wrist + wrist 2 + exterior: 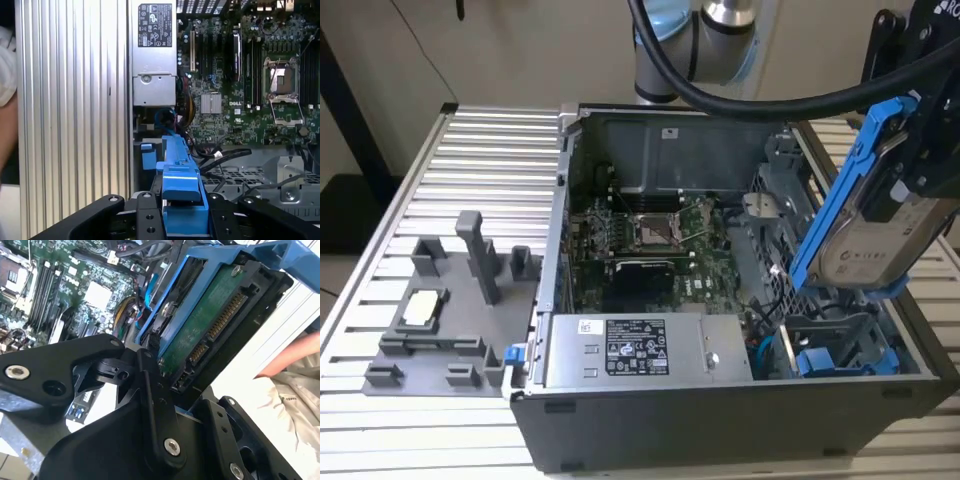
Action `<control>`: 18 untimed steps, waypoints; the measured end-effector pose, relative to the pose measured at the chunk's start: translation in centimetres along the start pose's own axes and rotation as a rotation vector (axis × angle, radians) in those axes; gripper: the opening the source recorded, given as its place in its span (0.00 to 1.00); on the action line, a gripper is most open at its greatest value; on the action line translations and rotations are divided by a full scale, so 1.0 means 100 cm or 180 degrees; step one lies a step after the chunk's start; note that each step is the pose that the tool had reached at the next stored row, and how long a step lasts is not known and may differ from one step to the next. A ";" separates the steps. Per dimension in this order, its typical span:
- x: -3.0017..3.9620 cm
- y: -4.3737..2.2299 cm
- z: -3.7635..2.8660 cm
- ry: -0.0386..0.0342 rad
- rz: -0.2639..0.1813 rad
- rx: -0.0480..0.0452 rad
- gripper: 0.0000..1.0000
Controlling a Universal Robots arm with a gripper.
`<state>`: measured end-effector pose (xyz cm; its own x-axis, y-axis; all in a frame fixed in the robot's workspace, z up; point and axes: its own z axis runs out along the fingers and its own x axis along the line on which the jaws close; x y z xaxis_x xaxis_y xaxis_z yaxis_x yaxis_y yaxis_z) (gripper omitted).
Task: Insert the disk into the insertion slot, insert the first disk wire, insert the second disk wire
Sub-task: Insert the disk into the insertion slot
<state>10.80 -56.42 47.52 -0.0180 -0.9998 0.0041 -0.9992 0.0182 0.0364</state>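
Gripper (923, 165) hangs at the exterior view's right, over the open computer case (720, 432). Black link fingers (150, 390) are pinched narrow on the disk (873, 232), holding it by the carrier edges. The grey arm (710, 40) comes down from the far side, with a thick black hose (770, 105) looping across to the wrist.

The disk is tilted steeply with one end high. It has a flat silver-grey metal body, a pale label facing out and a bright blue plastic frame round it. In the second wrist view the disk (210, 322) shows its green circuit-board underside and a row of gold connector pins. In the first wrist view the blue carrier edge (181, 175) sits between the gripper (182, 212) links.

The disk's low end is just above the insertion slot (840, 352), not seated. The slot is grey sheet metal with blue rails.

Beside the slot is a grey power-supply box (640, 350) with a printed label. Past it lies a green motherboard (650, 240) with a square socket. A perforated grey cage (772, 225) stands next to it.

The case sits on a ribbed aluminium table (470, 150). A grey moulded fixture (450, 300) lies at the exterior view's left, right beside the case.

A person's forearm (292, 352) is at the edge of the second wrist view.
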 end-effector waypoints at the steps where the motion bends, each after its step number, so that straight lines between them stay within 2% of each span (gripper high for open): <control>1: 0.0001 0.0000 0.0005 0.0000 0.0000 0.0004 0.33; 8: 0.0004 0.0000 0.0019 0.0000 0.0000 0.0005 0.33; 18: 0.0008 -0.0003 0.0106 -0.0001 0.0000 0.0006 0.33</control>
<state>10.80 -56.51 46.46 -0.0181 -0.9998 0.0039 -0.9992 0.0182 0.0345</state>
